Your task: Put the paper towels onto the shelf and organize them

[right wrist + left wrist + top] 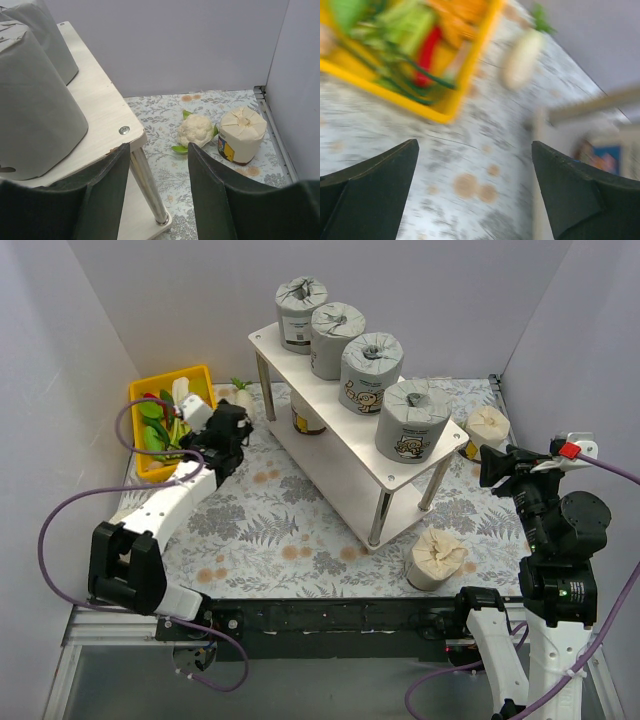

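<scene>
Right wrist view: right gripper (157, 150) gapes empty — the cream roll (243, 135) lies ahead-right; steer clear of the cauliflower (196, 131) beside it.

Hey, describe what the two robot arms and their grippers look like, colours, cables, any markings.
The left arm and right arm have white links and chunky black joints. A purple cable trails from each. The left gripper and right gripper are black, with dark wedge-shaped fingers. A small red tag sits by the right wrist.
</scene>
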Motion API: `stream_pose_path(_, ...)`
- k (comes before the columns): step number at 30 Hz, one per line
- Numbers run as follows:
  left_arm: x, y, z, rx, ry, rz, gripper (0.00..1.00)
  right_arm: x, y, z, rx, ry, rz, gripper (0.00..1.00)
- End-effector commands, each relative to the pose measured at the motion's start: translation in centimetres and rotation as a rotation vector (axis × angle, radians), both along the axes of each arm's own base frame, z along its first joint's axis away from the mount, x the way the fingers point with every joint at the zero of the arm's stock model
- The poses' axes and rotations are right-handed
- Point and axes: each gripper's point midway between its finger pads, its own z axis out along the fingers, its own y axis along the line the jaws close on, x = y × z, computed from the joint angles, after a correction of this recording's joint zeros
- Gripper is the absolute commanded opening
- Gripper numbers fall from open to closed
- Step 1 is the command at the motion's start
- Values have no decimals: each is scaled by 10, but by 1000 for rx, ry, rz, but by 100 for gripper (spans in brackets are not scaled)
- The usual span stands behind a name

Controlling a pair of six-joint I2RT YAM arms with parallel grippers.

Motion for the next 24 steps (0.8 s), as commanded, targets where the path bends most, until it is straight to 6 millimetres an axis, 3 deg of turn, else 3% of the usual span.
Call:
stream_pose_path(1,-68,105,-8,101,136,347,98,-7,6,19,-6,-61,32,57)
stream_pose_path(3,-88,139,-7,156,154,478,98,-7,7,20,-5,-61,40,57)
stream_pose_path(5,-122,173,-14,216,256,617,98,-7,10,21,-5,-61,58,57)
stream_pose_path(8,-159,206,-25,236,360,792,98,-9,16,28,7,-63,85,57)
stream_pose_path(11,-187,225,-30,234,404,928,98,-10,20,30,22,-59,106,57)
stream_pose_path(18,-205,237,-38,214,406,964,98,-9,27,25,45,-37,145,56)
stream_pose_path(22,-187,239,-53,188,393,879,98,-10,26,26,49,-41,142,56)
stream_pose_path(24,-189,239,-64,185,420,872,98,-10,26,26,53,-38,141,56)
